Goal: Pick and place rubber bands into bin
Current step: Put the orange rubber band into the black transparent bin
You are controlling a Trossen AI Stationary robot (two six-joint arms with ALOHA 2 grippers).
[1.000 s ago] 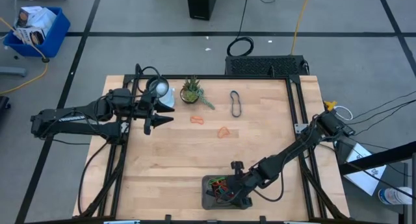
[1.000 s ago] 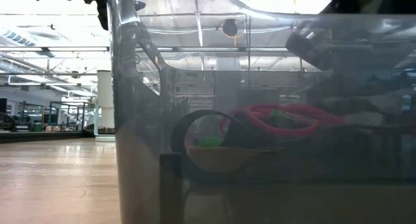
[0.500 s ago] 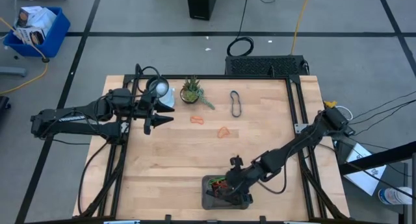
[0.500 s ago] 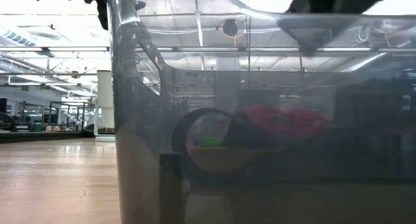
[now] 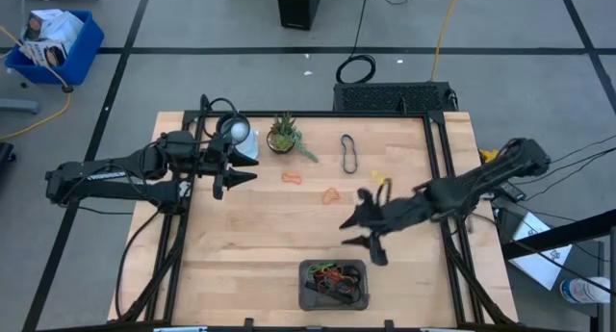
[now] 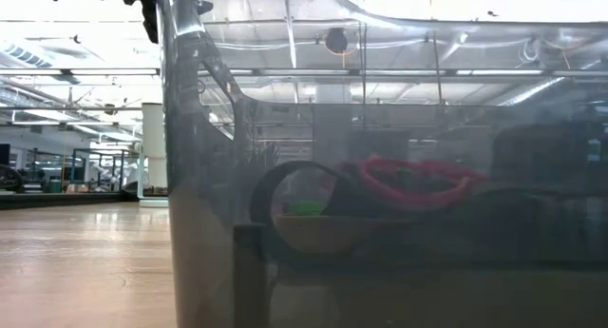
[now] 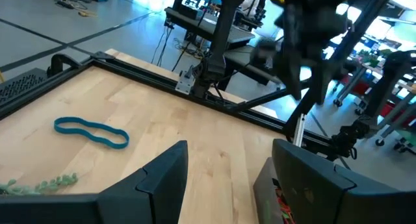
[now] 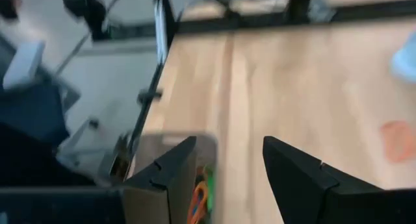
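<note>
Right gripper [image 5: 363, 231] partly open and empty above bare wood, just beyond the small dark grey rectangular bin [image 5: 334, 283].

Inside the bin, a tangle of thin rubber bands [image 5: 332, 276] in red, green, orange and black. Farther up the wooden table [image 5: 260, 236]: two orange loops [image 5: 331, 195] near the middle, one dark band [image 5: 348, 153] beside a small potted plant [image 5: 282, 135]. At the table's left edge, left gripper [image 5: 237, 175] parked with fingers apart, holding nothing.

A grey concrete floor [image 5: 192, 24] crossed by black tape lines [image 5: 241, 50] surrounds the table; a blue plastic crate [image 5: 56, 43] stands apart
</note>
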